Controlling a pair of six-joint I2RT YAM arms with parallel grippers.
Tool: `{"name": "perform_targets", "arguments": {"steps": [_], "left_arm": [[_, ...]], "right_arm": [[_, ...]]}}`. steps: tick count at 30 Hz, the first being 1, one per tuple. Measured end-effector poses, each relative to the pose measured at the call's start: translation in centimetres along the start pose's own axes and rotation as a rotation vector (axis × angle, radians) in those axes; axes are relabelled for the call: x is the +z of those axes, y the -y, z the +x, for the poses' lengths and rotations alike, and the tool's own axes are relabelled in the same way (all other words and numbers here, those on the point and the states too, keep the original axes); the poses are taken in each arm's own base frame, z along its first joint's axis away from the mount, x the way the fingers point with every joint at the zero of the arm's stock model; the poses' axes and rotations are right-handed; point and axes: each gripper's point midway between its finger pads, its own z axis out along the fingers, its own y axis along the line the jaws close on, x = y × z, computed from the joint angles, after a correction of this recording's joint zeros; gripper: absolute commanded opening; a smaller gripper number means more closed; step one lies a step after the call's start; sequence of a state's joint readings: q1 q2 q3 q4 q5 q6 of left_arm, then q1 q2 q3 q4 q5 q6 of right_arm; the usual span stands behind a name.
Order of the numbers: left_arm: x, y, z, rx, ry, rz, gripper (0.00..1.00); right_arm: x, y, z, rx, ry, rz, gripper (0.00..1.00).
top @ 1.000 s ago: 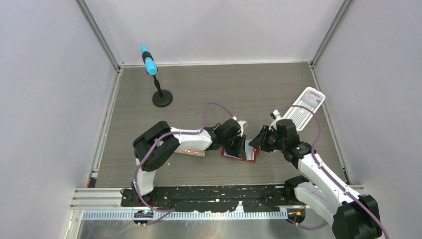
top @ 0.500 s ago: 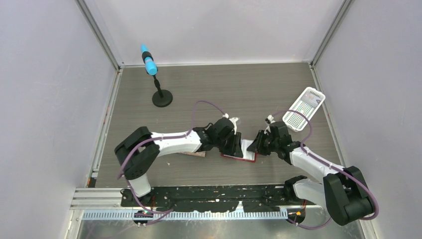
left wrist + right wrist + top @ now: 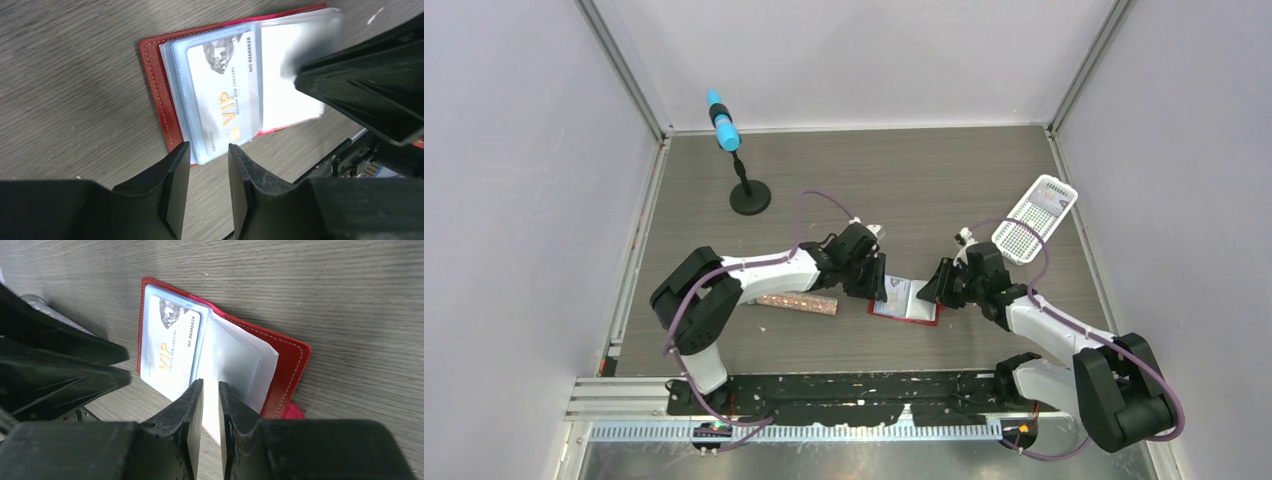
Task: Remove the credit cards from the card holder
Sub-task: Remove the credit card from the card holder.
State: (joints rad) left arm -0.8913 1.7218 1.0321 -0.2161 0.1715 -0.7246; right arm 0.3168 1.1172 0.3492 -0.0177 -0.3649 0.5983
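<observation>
The red card holder [image 3: 921, 316] lies open on the table between both grippers. A pale VIP credit card [image 3: 225, 90] sits in its light blue pocket [image 3: 172, 347]; the right-hand sleeves [image 3: 235, 360] look empty and stand slightly raised. My left gripper [image 3: 207, 150] is open, nothing between its fingers, its tips just off the holder's near left corner [image 3: 155, 85]. My right gripper [image 3: 210, 387] hovers at the holder's right half [image 3: 287, 365], its jaws a narrow gap apart with pale sleeve showing behind the gap. In the top view the left gripper [image 3: 876, 285] and right gripper [image 3: 931, 290] flank the holder.
A glittery pink-brown tube [image 3: 796, 302] lies just left of the holder, under the left arm. A white perforated basket [image 3: 1034, 218] stands at the back right. A blue-topped stand [image 3: 750, 198] is at the back left. Walls close off three sides.
My left gripper has drawn back to the left off the holder and opened wider. The holder now lies open with the card showing. My right gripper's jaws have parted slightly.
</observation>
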Motion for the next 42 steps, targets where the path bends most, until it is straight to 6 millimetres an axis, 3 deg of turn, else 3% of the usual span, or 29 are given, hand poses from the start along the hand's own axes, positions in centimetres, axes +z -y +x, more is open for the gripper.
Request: {"name": "perform_targets", "arguments": {"steps": [7, 19, 42], "left_arm": [[1.3, -1.2, 0.4, 0.0, -0.035, -0.02, 0.35], [2.0, -0.7, 0.4, 0.008, -0.039, 0.017, 0.29], [2.0, -0.4, 1.2, 0.009, -0.042, 0.052, 0.24]], "right_arm": [[-0.2, -1.0, -0.4, -0.005, 0.021, -0.035, 0.25], [0.6, -1.9, 0.5, 0.0, -0.016, -0.043, 0.29], [1.7, -1.2, 0.3, -0.004, -0.015, -0.016, 0.32]]}}
